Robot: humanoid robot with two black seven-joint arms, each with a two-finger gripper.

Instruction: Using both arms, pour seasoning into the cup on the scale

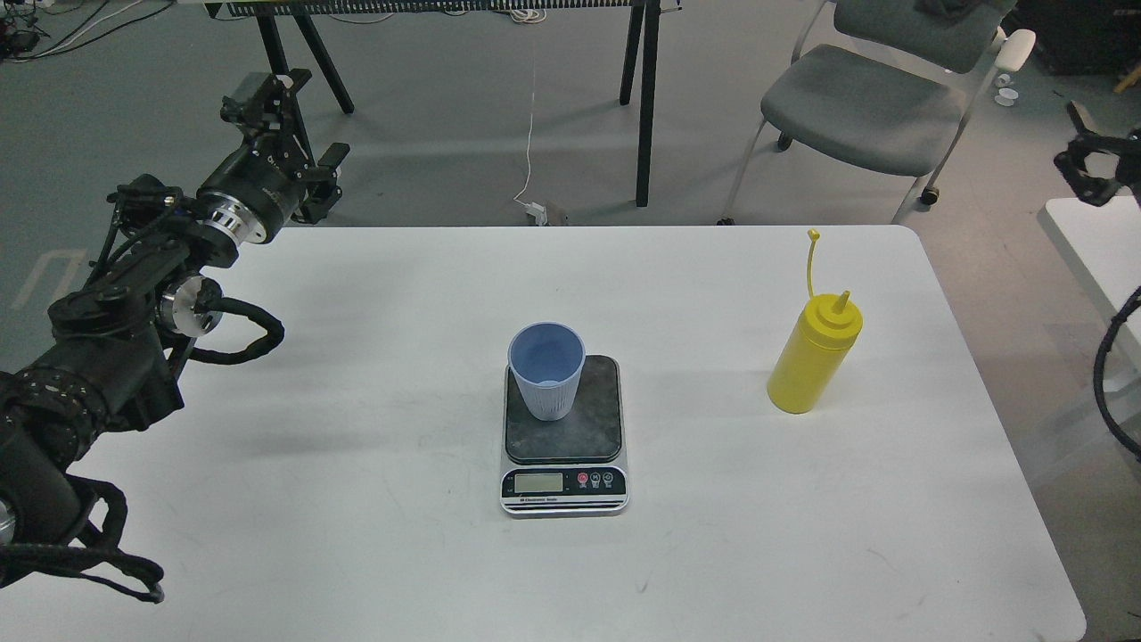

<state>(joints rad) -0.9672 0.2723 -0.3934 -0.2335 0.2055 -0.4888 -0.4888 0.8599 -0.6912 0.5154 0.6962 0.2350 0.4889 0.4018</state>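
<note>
Here the light blue cup stands upright on the scale near the table's middle, and the yellow seasoning bottle stands toward the right edge, uncapped, well apart from both. The left gripper hovers off the far-left corner and the right gripper beyond the far-right corner; their fingers stand open.

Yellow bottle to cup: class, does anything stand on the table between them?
Nothing visible does. The yellow bottle stands upright right of the scale, with only bare white table between it and the cup.
</note>
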